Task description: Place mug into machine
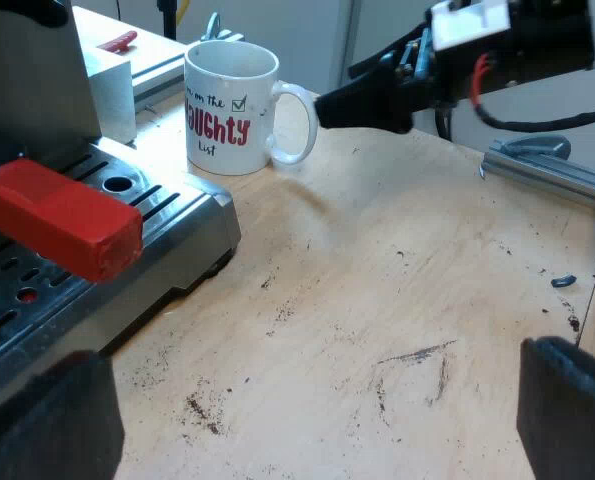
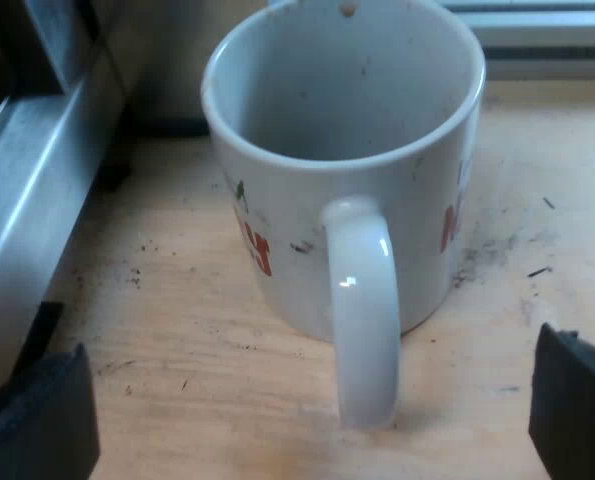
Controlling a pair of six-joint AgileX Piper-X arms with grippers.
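L wrist view first: the left gripper (image 1: 307, 425) hangs low over the table (image 1: 397, 300), fingers (image 1: 47, 420) spread wide w/ nothing between them but bare wood. Close by is the espresso machine (image 1: 32, 85) – its slotted drip tray (image 1: 152, 210) lies under the red end (image 1: 62, 215) of the holder's handle, which sticks out over it. Past the tray's corner stands the mug (image 1: 227, 110), upright on the wood, just beside the machine's base, not on the tray; white, red lettering, a ticked box. Its loop handle (image 1: 295, 125) points away from the machine, and the right gripper (image 1: 327, 105) is right at that loop, tip v. near it; can't tell from here whether they touch. Dark coffee specks (image 1: 202, 410) dot the wood. A metal rail (image 1: 552, 170) lies on the table near the right arm.

R wrist view: the machine's steel side (image 2: 27, 180) runs next to the mug (image 2: 297, 210), which is empty inside, w/ faint marks on its wall. The loop handle (image 2: 362, 320) faces the right gripper (image 2: 307, 430), whose fingers (image 2: 37, 425) are set wide, one on either side of the handle and clear of it – holding nothing
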